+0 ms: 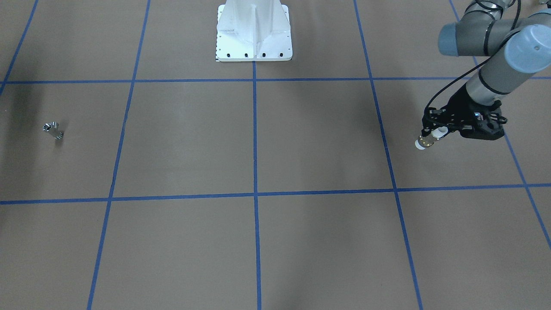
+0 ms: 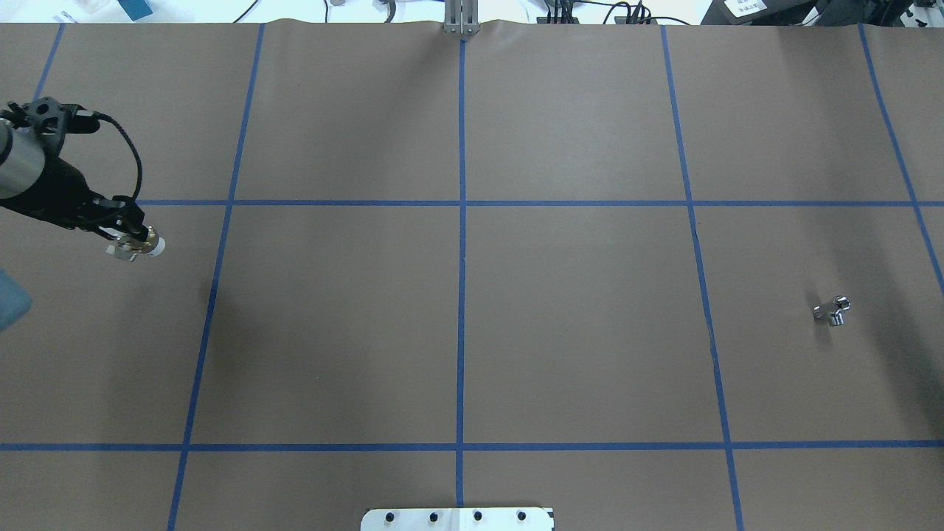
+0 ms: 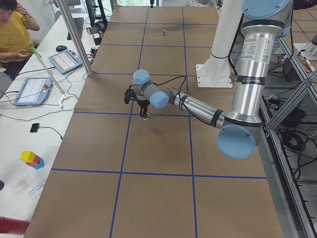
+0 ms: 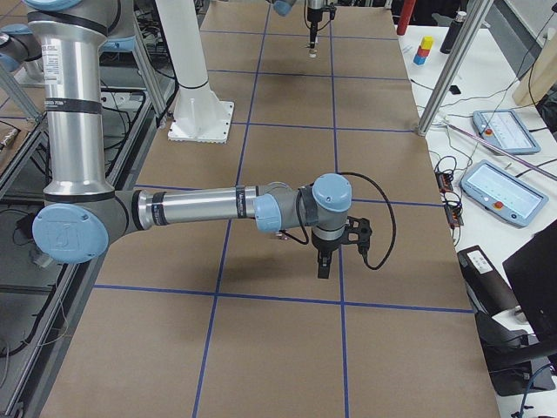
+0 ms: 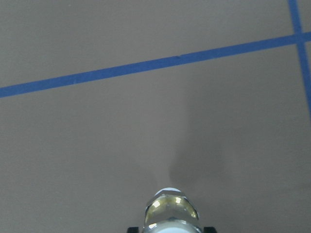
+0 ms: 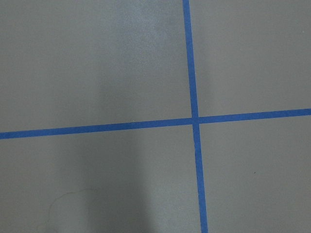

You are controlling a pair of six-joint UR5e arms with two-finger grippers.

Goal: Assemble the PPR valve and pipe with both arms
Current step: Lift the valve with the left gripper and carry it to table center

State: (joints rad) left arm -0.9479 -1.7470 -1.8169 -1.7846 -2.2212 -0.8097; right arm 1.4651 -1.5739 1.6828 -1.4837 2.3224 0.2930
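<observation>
Surface: brown paper desk (image 2: pixel 575 332) gridded with blue tape lines (image 2: pixel 461 295); white pedestal (image 1: pixel 254 30) at the robot-side edge.
Hidden: right gripper (image 4: pixel 323 264) shows only in the right-end side view, hanging over the desk's right end; cannot tell whether it is clenched or released. Its wrist camera sees bare paper and tape.
Cut off: left arm (image 1: pixel 490 82) runs out of frame in both top views.
Grip: left gripper (image 1: pixel 431 134) clenched on the PPR valve (image 1: pixel 424 141), held off the paper near the desk's left end, one white end poking out.
Hard to read: pipe (image 2: pixel 832 310) lies on the paper toward the right end, well apart from the valve; small, glary, shape unclear.
Around: tablets (image 3: pixel 32 90), coloured blocks (image 3: pixel 32 158) and a seated person (image 3: pixel 10 29) beyond the operators' edge.
</observation>
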